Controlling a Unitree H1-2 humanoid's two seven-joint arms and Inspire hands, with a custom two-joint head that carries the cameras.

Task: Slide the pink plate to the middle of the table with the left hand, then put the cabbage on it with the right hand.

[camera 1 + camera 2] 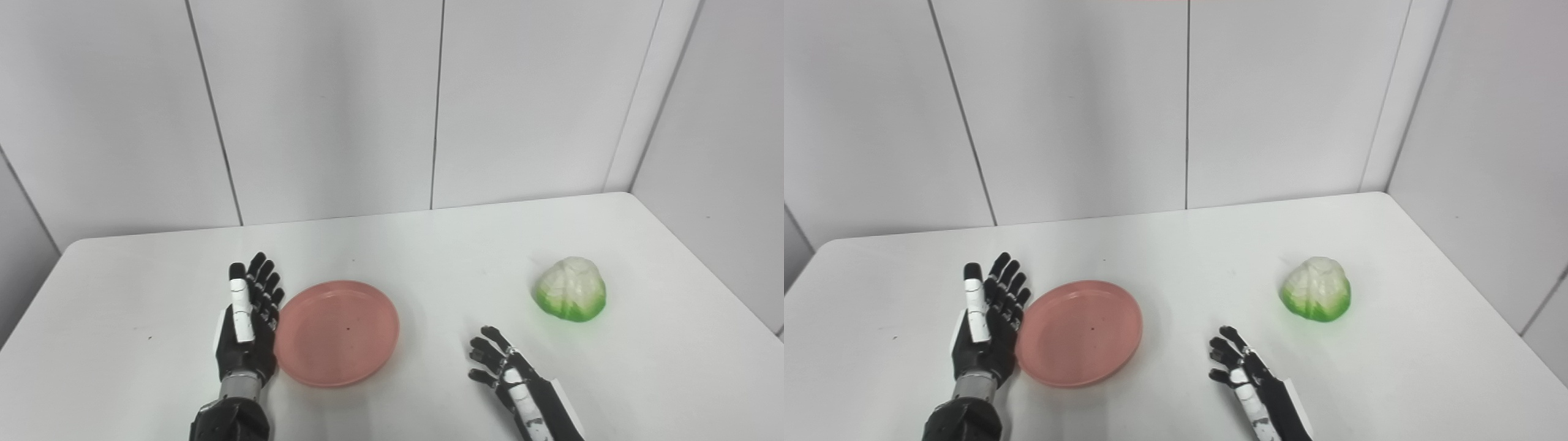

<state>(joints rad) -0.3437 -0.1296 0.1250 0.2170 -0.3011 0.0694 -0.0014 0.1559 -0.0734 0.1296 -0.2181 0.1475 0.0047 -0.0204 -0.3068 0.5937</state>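
A pink plate (336, 332) lies flat on the white table (429, 245), a little left of the middle. My left hand (248, 318) is open, fingers straight and pointing away, its palm side against the plate's left rim. A green and white cabbage (571, 289) sits on the table to the right. My right hand (508, 373) is open and empty, low near the front edge, below and left of the cabbage and apart from it. The same scene shows in the right eye view: plate (1078, 332), cabbage (1315, 297), left hand (986, 321), right hand (1249, 376).
White wall panels stand close behind the table and along its right side. The table's right edge runs diagonally past the cabbage. Bare tabletop lies between the plate and the cabbage.
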